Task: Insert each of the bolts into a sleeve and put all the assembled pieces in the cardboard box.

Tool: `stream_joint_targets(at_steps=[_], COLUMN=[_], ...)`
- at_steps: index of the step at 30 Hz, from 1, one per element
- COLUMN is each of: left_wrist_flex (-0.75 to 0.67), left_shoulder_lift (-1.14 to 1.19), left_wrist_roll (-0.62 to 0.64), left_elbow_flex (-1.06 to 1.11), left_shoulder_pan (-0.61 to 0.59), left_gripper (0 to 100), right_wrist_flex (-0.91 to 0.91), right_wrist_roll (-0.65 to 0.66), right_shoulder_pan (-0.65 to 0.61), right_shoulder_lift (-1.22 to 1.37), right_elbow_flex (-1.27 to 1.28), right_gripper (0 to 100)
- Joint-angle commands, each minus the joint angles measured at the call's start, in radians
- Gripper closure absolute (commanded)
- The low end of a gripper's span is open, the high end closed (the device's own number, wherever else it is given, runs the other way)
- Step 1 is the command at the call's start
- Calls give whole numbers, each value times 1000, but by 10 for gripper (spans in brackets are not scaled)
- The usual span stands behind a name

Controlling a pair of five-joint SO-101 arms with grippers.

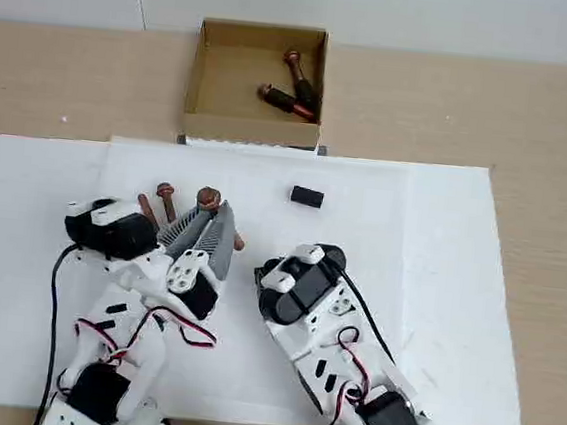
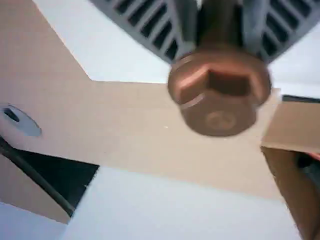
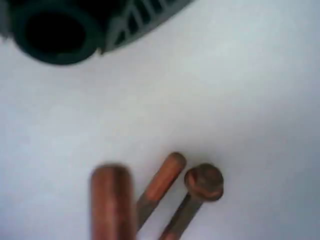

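The left claw (image 1: 212, 219) is clenched on a copper hex-headed bolt (image 1: 208, 199), whose shank points toward the right claw (image 3: 65, 20). That claw grasps a black tubular sleeve (image 3: 55, 33) with its bore exposed, seemingly ready for mating. The brown cardboard box (image 1: 206, 75) sits well beyond both claws.

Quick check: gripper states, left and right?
Left gripper: shut on a copper-coloured hex-head metal bolt.
Right gripper: seems shut on a black tubular sleeve.

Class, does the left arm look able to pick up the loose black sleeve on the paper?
Probably not yet: the left tool is shut on a bolt, though bare paper lies between it and the loose sleeve.
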Motion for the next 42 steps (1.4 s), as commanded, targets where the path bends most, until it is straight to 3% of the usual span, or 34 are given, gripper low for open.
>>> stream_joint_targets(at_steps=[1,11,37,42], left_wrist_flex=[-23,-26,-23,-21], left_shoulder_lift=[-20,-20,-18,-18], left_wrist_roll=[12,14,58,-14], left_elbow_flex=[-42,-42,13,22], left_shoulder_pan=[43,120,117,117], left_gripper=[995,995,995,995], right_wrist_flex=[-59,-90,-90,-93], right_wrist_roll=[21,69,71,121], right_shoulder_pan=[-13,-13,-38,-36], right_shoulder_lift=[-10,-10,-10,-10], right_elbow_flex=[11,11,0,0], right_gripper=[996,996,996,996])
